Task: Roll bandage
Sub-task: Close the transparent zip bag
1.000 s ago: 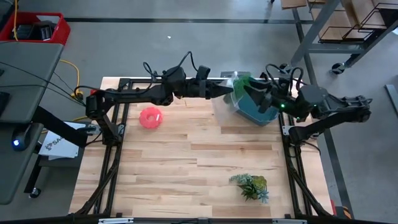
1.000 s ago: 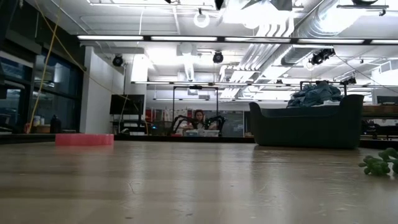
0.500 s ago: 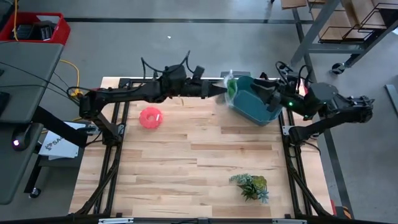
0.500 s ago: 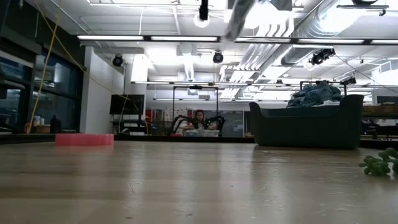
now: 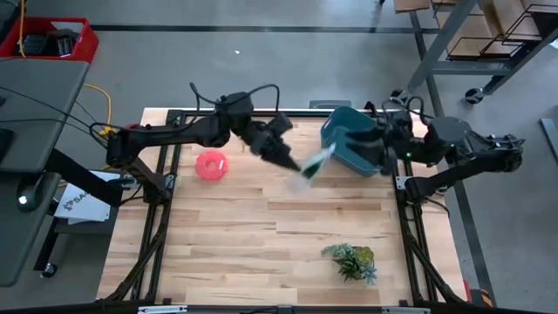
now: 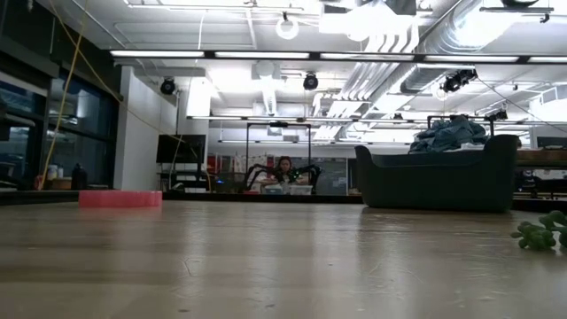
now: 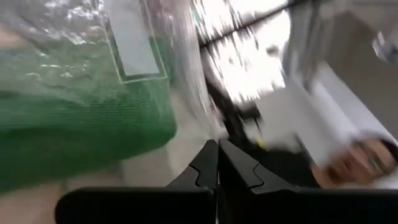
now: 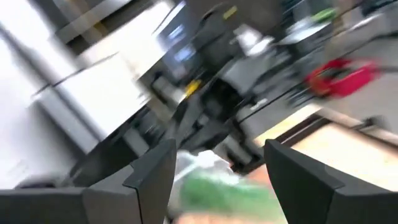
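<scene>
1. Left gripper [image 5: 295, 163] fingers [image 7: 217, 165] press together, pinching the clear bag [image 5: 307, 168] holding the green bandage [image 7: 74, 124] above the table [image 5: 261, 235].
2. Right gripper [image 5: 370, 144] fingers [image 8: 155, 174] spread wide beside the teal tub [image 5: 349, 148].
3. Bare tabletop lies beneath the bag.

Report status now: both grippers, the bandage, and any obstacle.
Left gripper shut on clear bag with green bandage inside, above table. Right gripper open at teal tub. No obstacle seen.
</scene>
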